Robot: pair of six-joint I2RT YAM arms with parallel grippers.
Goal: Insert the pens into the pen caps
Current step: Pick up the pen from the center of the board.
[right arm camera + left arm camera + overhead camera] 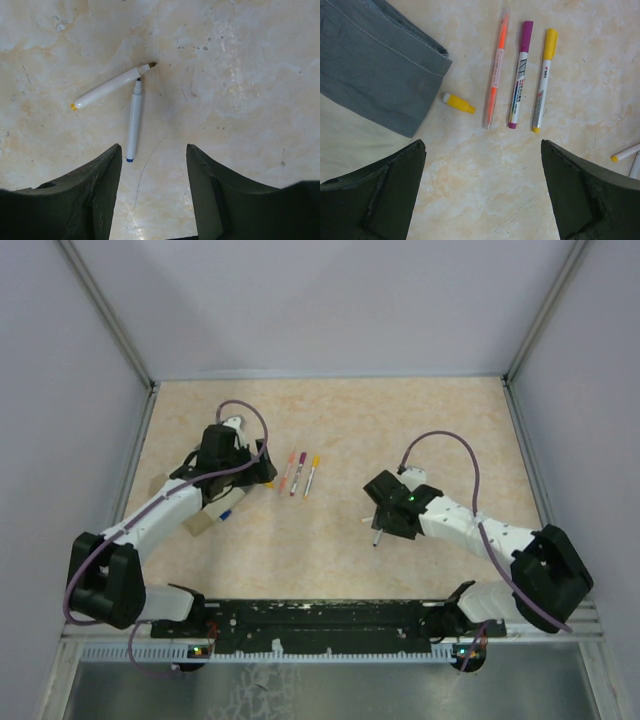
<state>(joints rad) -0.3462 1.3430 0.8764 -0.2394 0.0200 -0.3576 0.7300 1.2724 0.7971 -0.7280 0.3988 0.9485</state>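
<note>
Three capped pens lie side by side, orange [496, 70], magenta [520, 75] and yellow [543, 80]. A loose yellow pen cap [459, 103] rests just left of them, beside a grey fabric pouch [375, 60]. My left gripper [482, 190] hovers wide open below the pens, with nothing between its fingers. Two uncapped white pens lie in the right wrist view, one with a yellow end [112, 86] and one with a blue end [133, 120], their tips meeting. My right gripper [154, 170] is half open and closing just below the blue-ended pen, holding nothing.
The beige table [330, 420] is fenced by grey walls and metal rails. The beige part of the fabric pouch and a small blue piece [226, 514] sit under the left arm. Both uncapped pens also show at the right edge [625, 152] of the left wrist view.
</note>
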